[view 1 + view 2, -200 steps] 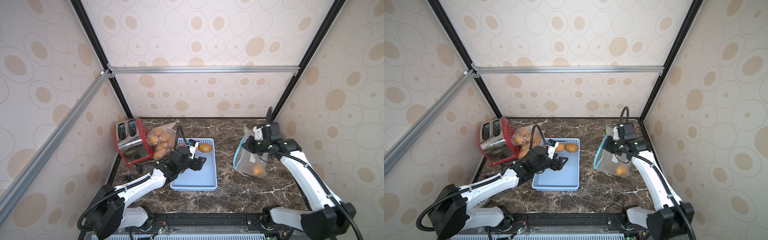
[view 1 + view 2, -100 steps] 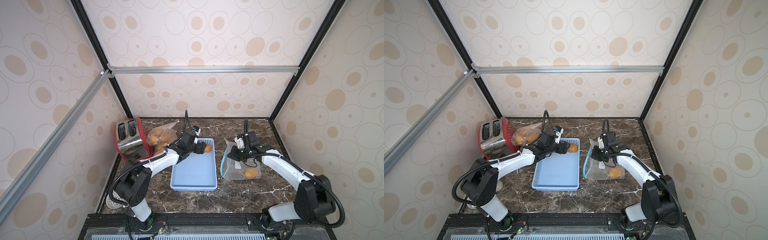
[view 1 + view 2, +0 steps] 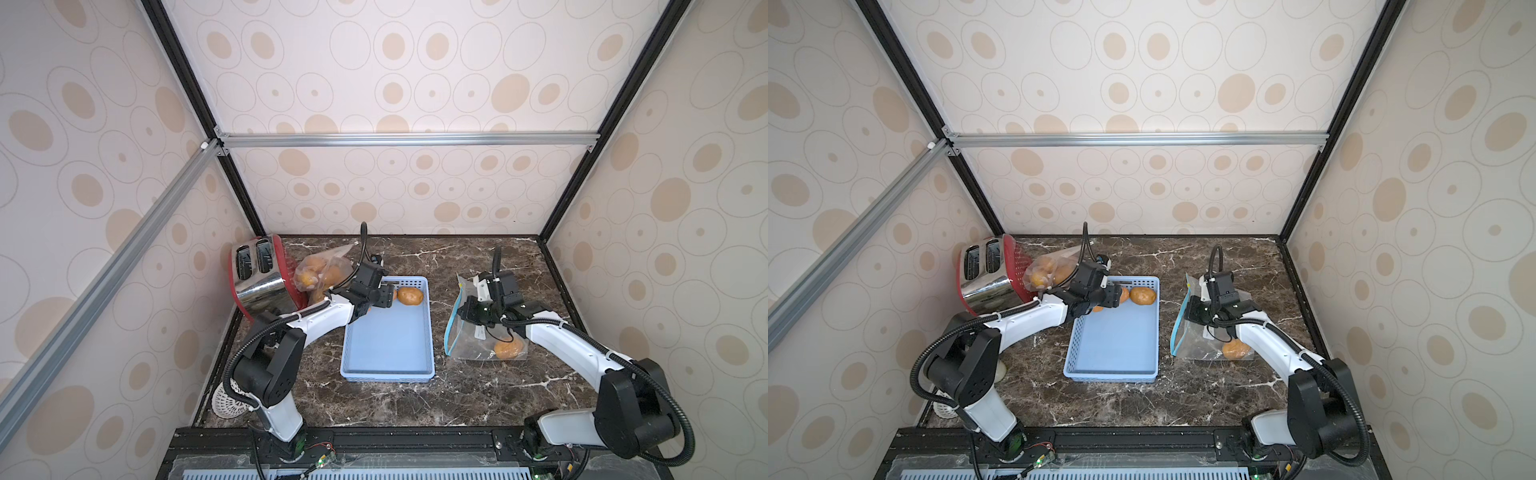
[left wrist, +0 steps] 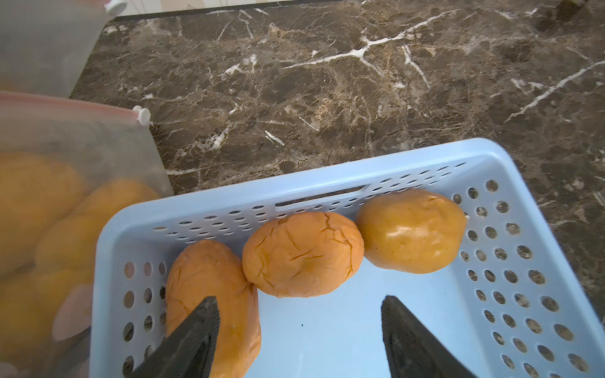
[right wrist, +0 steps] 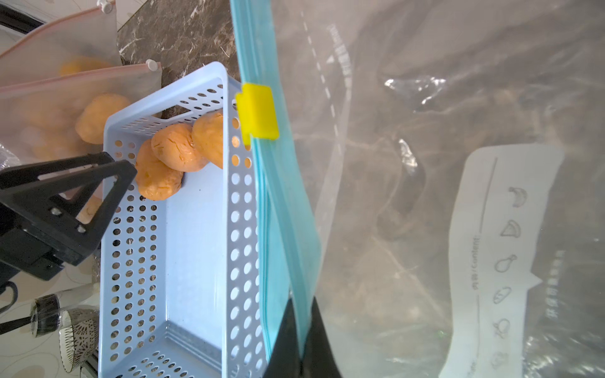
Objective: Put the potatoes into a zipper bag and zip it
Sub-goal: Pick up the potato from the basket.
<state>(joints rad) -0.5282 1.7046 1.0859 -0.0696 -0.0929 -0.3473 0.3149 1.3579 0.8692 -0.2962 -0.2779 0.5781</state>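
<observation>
Three orange-tan potatoes point(image 4: 302, 253) lie together at the far end of the blue perforated basket point(image 3: 386, 376). My left gripper point(image 4: 298, 299) hangs open just above them, and one finger overlaps the nearest potato point(image 4: 212, 304) in the left wrist view. In both top views it point(image 3: 384, 297) sits beside the outermost potato point(image 3: 1143, 295). The clear zipper bag point(image 3: 478, 336) with a blue zip strip point(image 5: 278, 196) and yellow slider point(image 5: 258, 114) rests right of the basket. One potato point(image 3: 508, 348) lies inside it. My right gripper point(image 5: 302, 304) is shut on the blue strip.
A red and chrome toaster point(image 3: 259, 276) stands at the back left. Frosted bags full of potatoes point(image 3: 322, 270) lean against it, next to the basket's far corner. A white patterned cup point(image 3: 228, 401) sits by the left arm's base. Dark marble table point(image 3: 415, 399) lies in front.
The left gripper moved from mid-basket to the far end by the potatoes. The right gripper brought the bag lower and closer to the basket, and the bag now rests on the table.
</observation>
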